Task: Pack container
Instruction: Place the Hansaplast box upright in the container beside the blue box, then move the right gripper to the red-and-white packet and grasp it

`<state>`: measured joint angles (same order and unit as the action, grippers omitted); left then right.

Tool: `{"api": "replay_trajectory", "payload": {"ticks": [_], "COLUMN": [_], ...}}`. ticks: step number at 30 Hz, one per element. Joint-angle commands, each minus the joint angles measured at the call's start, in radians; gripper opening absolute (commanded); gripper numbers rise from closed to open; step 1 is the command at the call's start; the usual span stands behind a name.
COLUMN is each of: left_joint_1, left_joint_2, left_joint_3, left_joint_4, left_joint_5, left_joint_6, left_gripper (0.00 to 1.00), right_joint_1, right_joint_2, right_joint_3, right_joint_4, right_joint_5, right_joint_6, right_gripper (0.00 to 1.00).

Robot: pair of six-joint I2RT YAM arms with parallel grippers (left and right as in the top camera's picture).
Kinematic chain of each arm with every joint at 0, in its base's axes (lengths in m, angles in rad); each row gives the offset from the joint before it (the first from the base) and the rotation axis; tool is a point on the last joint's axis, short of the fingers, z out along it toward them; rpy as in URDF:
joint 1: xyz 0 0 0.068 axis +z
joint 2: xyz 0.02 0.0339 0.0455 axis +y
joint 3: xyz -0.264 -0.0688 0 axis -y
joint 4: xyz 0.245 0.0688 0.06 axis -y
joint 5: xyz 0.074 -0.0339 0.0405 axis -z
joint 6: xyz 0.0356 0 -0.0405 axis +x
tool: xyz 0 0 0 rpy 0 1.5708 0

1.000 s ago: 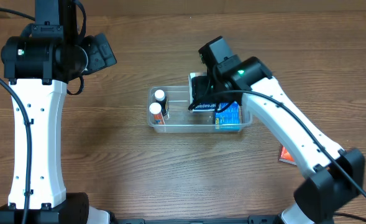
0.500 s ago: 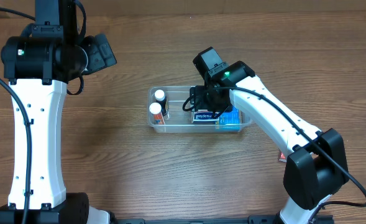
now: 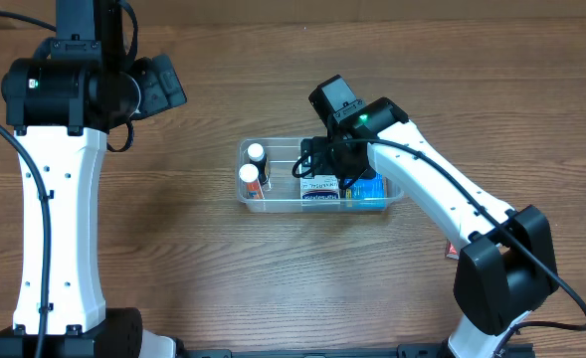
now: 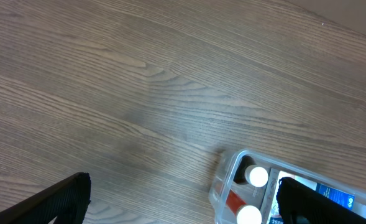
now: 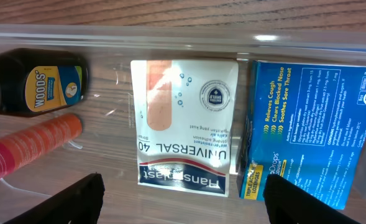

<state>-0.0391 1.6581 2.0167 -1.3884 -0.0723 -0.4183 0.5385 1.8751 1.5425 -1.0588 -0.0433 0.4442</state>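
Observation:
The clear plastic container [image 3: 245, 195] sits mid-table. It holds two white-capped bottles [image 3: 250, 177] at its left end, a white plaster box [image 3: 319, 190] in the middle and a blue lozenge box [image 3: 370, 190] at its right end. My right gripper [image 3: 324, 164] hovers open over the container's middle. In the right wrist view its fingers [image 5: 183, 205] straddle the plaster box [image 5: 184, 124] lying flat, apart from it, with the blue box [image 5: 310, 130] and a dark bottle [image 5: 36, 81] beside. My left gripper [image 4: 183, 205] is open and empty, up and to the left of the container [image 4: 223, 186].
A small red-orange packet [image 3: 458, 246] lies on the table to the right, partly behind the right arm. A red tube [image 5: 27, 152] lies in the container's left part. The table is bare wood around the container.
My right gripper lowered the plaster box into the middle of the container and let go; the box now lies flat. The left arm has not moved.

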Motion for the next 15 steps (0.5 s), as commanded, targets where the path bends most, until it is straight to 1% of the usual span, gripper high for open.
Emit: {"api": "replay_trajectory", "payload": {"ticks": [1, 2, 3, 4, 6, 8, 9, 12, 14, 15], "left_joint_1": [0.002, 0.002, 0.002, 0.001, 0.001, 0.001, 0.001, 0.001, 0.001, 0.001], "left_joint_2": [0.004, 0.004, 0.004, 0.004, 0.004, 0.004, 0.004, 0.004, 0.004, 0.004], "left_joint_3": [0.008, 0.008, 0.008, 0.008, 0.008, 0.008, 0.008, 0.008, 0.008, 0.008], "left_joint_4": [0.001, 0.001, 0.001, 0.002, 0.003, 0.013, 0.016, 0.016, 0.017, 0.018], "left_joint_5": [-0.014, -0.014, -0.014, -0.014, -0.014, -0.014, -0.014, -0.014, -0.014, -0.014], "left_joint_6": [0.019, 0.021, 0.023, 0.023, 0.023, 0.023, 0.023, 0.023, 0.023, 0.023], "left_gripper": [0.97, 0.97, 0.97, 0.97, 0.97, 0.97, 0.97, 0.97, 0.97, 0.97], "right_joint_1": [-0.023, -0.042, -0.082, -0.12, -0.257, -0.391, -0.448, -0.489, -0.489, -0.496], "right_joint_2": [-0.029, -0.059, -0.115, -0.157, -0.26, -0.301, -0.318, -0.391, -0.471, -0.519], "right_joint_3": [0.078, 0.134, 0.197, 0.225, 0.235, 0.233, 0.23, 0.211, 0.132, 0.057], "right_joint_4": [-0.074, -0.116, -0.15, -0.16, -0.2, -0.319, -0.379, -0.475, -0.474, -0.467], "right_joint_5": [0.108, 0.166, 0.233, 0.253, 0.236, 0.19, 0.172, 0.174, 0.174, 0.174], "right_joint_6": [0.005, 0.006, 0.006, 0.006, 0.041, 0.106, 0.107, 0.106, 0.106, 0.106], "right_gripper": [0.96, 1.0, 1.0, 1.0, 1.0, 1.0, 1.0, 1.0, 1.0, 1.0]}}
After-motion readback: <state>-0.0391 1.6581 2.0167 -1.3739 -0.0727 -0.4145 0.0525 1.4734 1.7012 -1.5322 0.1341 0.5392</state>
